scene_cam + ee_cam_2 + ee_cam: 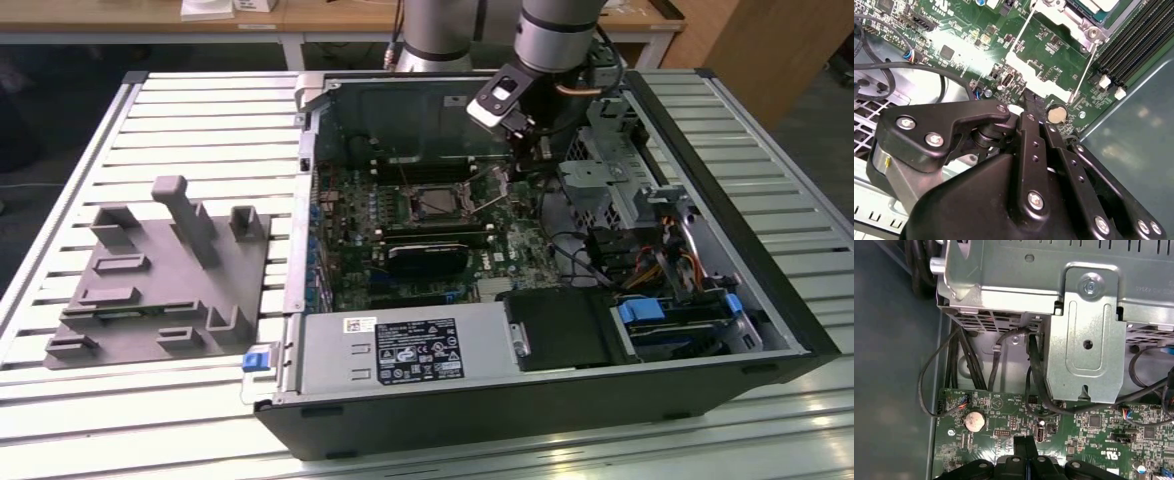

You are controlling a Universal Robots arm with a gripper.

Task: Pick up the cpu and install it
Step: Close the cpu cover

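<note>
Slatted table (200,110), open computer case (534,425) — cpu (438,203) looks seated in its socket; claw (1026,440) pinched narrow, empty, low beside it — latching stage, I judge.

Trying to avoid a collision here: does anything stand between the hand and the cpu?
Yes, partly. The pale silver-grey square cpu sits in the black socket frame, and thin silver wire levers slant over the green motherboard between that socket and the black hand.

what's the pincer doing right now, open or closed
Pincer: closed, nothing visibly held.
</note>
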